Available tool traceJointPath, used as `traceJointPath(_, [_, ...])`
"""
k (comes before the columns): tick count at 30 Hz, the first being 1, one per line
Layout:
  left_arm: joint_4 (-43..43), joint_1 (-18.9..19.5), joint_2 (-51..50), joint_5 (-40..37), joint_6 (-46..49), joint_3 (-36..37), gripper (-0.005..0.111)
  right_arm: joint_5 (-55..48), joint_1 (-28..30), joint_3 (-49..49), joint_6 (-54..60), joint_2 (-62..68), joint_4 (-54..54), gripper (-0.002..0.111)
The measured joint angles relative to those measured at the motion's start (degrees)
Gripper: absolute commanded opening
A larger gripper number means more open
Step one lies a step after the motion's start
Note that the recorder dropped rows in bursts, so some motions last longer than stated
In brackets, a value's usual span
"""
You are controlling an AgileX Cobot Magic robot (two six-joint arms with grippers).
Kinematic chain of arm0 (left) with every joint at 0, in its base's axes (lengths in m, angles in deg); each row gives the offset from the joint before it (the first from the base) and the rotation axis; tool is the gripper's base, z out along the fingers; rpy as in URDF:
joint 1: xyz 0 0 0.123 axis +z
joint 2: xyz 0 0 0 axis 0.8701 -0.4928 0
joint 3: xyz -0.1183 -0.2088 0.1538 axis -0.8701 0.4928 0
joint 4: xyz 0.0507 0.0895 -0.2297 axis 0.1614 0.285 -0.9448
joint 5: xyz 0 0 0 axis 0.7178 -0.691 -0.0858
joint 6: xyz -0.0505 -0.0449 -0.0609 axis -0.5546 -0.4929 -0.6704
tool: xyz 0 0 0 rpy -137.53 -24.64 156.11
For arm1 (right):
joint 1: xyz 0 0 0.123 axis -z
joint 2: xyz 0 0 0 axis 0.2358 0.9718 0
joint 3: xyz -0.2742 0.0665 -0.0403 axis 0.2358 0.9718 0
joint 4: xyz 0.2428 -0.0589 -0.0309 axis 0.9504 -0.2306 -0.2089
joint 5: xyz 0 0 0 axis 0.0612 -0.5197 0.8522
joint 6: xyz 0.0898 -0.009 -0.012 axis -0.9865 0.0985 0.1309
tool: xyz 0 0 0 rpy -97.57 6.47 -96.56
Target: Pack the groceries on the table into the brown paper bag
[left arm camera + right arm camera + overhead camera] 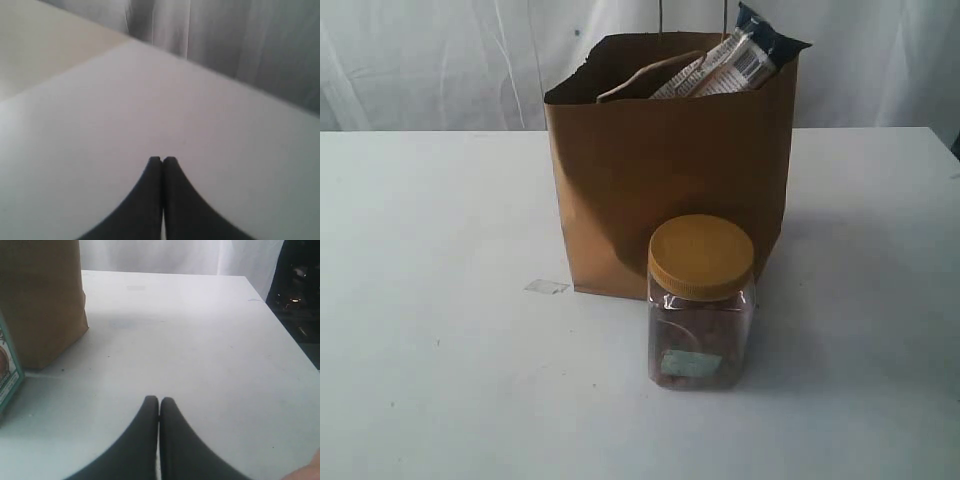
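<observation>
Brown paper bag (670,170) upright, pasta packet (745,55) protruding; yellow-lidded jar (700,305) upright before it.

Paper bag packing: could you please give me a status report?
Left fingers shut, empty; right fingers likewise. Yellow-lidded jar upright on table in front of brown paper bag, not yet packed; pasta packet sticks out of bag. Nothing crowds the jar.

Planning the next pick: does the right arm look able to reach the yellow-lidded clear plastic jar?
Probably yes: the jar stands in front of the brown paper bag, with only white tabletop between it and the shut right end effector.
</observation>
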Motion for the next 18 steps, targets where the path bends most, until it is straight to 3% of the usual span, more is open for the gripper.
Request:
traceJointPath(4, [10.13, 0.0, 5.72, 0.03, -6.18, 0.13, 0.0, 0.0, 0.0, 0.0, 0.0, 0.0, 0.0, 0.0])
traceJointPath(8, [12.7, 0.1, 8.13, -0.08, -0.55, 0.13, 0.0, 0.0, 0.0, 0.0, 0.0, 0.0, 0.0, 0.0])
traceJointPath(13, [2.83, 0.1, 11.14, 0.04, 4.63, 0.24, 0.0, 0.0, 0.0, 0.0, 0.0, 0.0, 0.0, 0.0])
traceJointPath(18, [-9.58, 0.1, 14.24, 2.16, 16.72, 2.87, 0.0, 0.0, 0.0, 0.0, 0.0, 0.0, 0.0, 0.0])
